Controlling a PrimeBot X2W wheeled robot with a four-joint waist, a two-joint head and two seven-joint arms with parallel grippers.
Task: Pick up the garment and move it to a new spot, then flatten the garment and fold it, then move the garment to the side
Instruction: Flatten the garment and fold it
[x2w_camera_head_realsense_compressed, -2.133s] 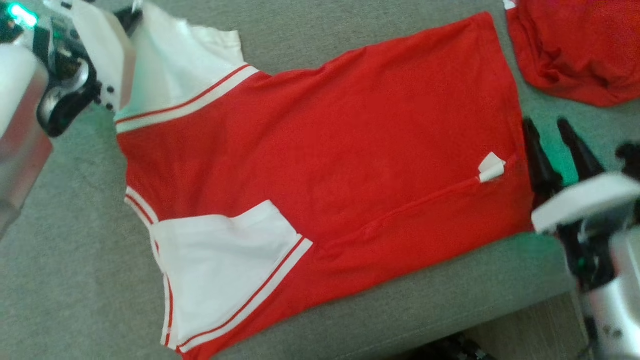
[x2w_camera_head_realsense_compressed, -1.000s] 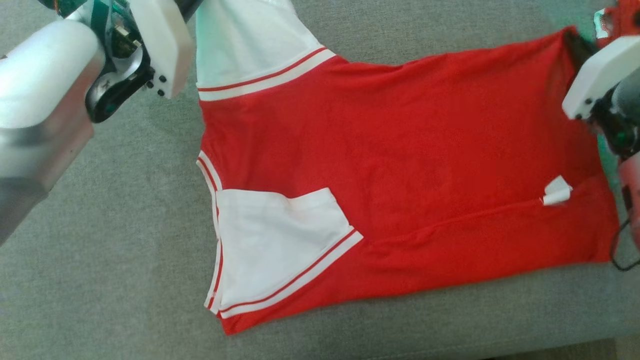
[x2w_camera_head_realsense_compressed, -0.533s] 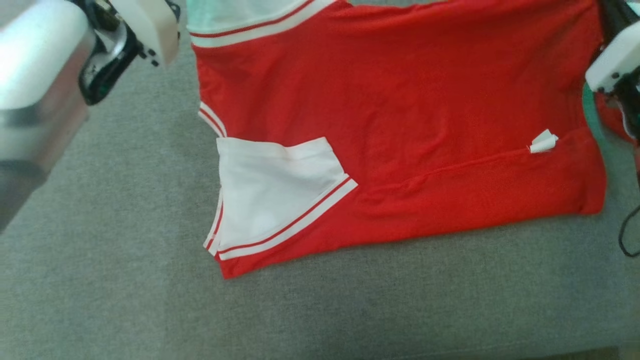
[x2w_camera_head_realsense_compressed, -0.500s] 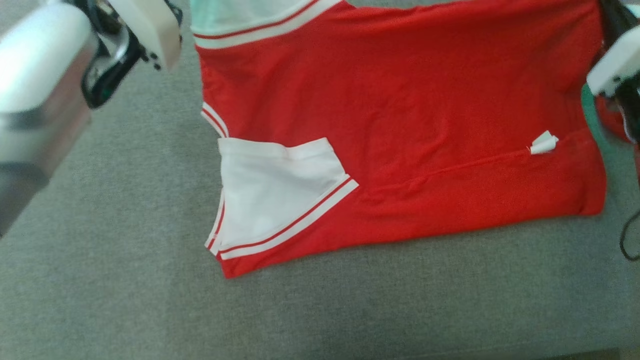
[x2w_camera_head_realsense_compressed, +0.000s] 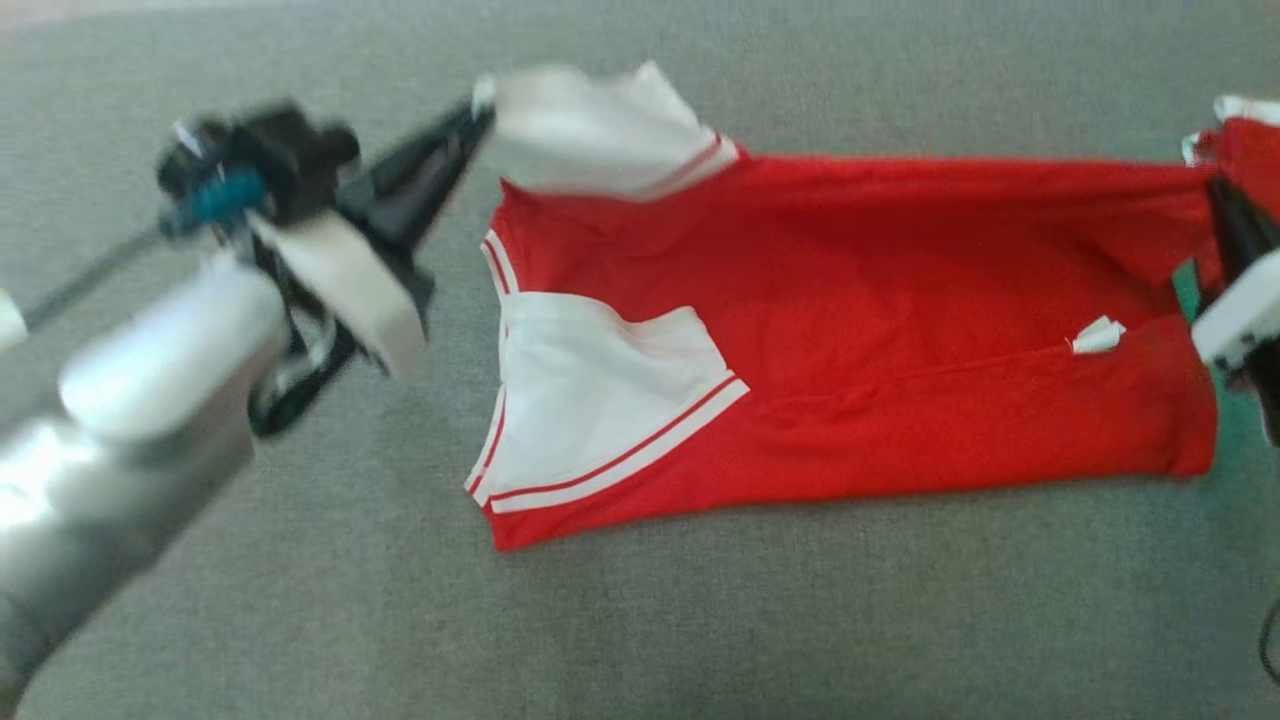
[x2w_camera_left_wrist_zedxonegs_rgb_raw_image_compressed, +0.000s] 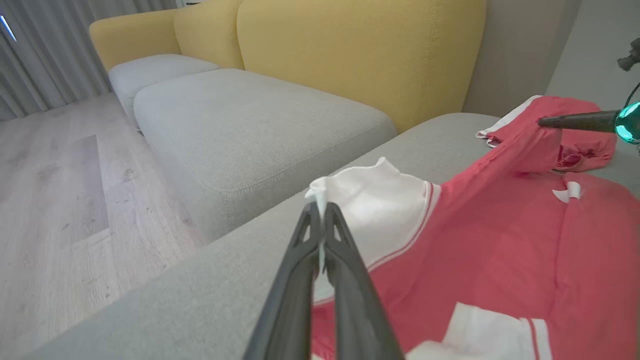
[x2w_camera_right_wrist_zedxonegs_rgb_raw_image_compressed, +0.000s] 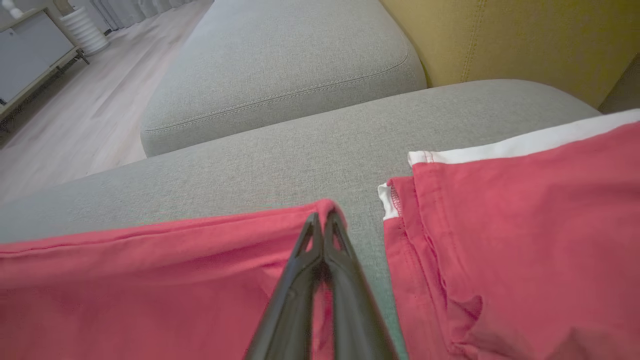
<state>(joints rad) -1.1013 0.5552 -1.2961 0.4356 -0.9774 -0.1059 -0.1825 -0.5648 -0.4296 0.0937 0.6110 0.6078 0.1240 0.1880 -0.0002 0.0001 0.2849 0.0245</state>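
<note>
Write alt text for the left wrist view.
The left claw, shut, pinches the white sleeve of a red T-shirt, holding it above a grey sofa seat. At right, the right claw holds up the shirt's far edge, to the right of a yellow backrest.

The garment is soft, matt knit cloth, red with white panels, lightly creased. The sofa seat is coarse, matt grey woven fabric; its backrest is yellow cloth. The floor looks like pale matt wood. The left gripper is smooth, dark, plastic-looking; the left forearm has a glossy silver sheen.
</note>
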